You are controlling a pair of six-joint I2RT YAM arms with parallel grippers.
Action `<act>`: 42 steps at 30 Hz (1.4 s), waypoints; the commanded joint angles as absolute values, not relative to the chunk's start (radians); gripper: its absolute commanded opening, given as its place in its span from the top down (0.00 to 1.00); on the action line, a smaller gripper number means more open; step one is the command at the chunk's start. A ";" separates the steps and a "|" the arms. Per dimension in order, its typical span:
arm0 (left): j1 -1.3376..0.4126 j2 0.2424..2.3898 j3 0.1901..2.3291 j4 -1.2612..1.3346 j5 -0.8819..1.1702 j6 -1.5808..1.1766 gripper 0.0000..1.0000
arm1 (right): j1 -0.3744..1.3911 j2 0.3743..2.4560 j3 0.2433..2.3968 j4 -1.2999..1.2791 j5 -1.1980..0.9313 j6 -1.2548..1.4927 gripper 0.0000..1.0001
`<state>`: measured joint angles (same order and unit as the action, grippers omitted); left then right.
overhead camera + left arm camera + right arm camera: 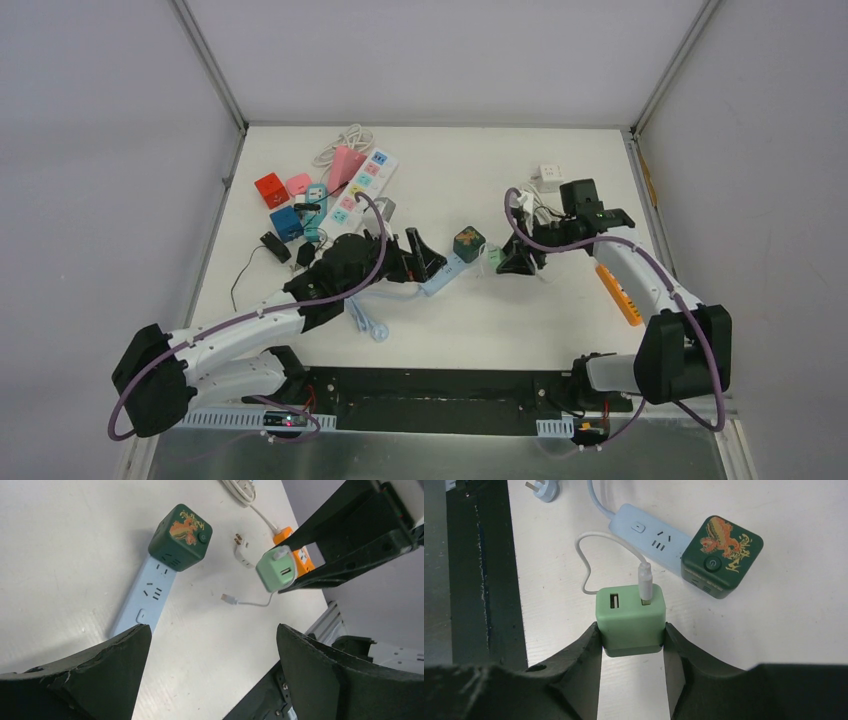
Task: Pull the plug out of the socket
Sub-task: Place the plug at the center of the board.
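Right fingers (574, 655) pinch green plug (631, 622), ports upward.

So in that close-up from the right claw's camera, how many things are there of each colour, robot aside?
Green: 2 (mint green USB charger block, dark green cube adapter with a dragon print)
Light blue: 1 (light blue plastic power strip)
White: 1 (thin white USB cable)
Total: 4
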<state>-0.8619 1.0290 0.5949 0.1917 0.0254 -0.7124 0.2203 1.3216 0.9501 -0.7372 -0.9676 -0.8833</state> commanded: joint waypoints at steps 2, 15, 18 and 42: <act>-0.853 0.974 0.550 0.174 0.011 -0.601 0.01 | 0.149 1.341 1.042 -0.890 -1.032 -1.021 1.00; -0.850 0.911 0.496 0.140 -0.036 -0.564 0.01 | 0.003 1.382 1.074 -0.870 -0.955 -0.926 1.00; -0.851 0.894 0.482 0.137 -0.046 -0.565 0.01 | -0.020 1.398 1.071 -0.825 -0.896 -0.869 1.00; -0.845 0.851 0.423 0.135 -0.066 -0.569 0.01 | -0.080 1.655 1.132 -0.677 -0.468 -0.560 0.98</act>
<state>-0.8555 0.8742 0.4320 0.1177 -0.0479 -0.5835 -0.0753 1.6279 1.0733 -0.6960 -0.5518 -0.6018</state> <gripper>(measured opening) 0.991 0.438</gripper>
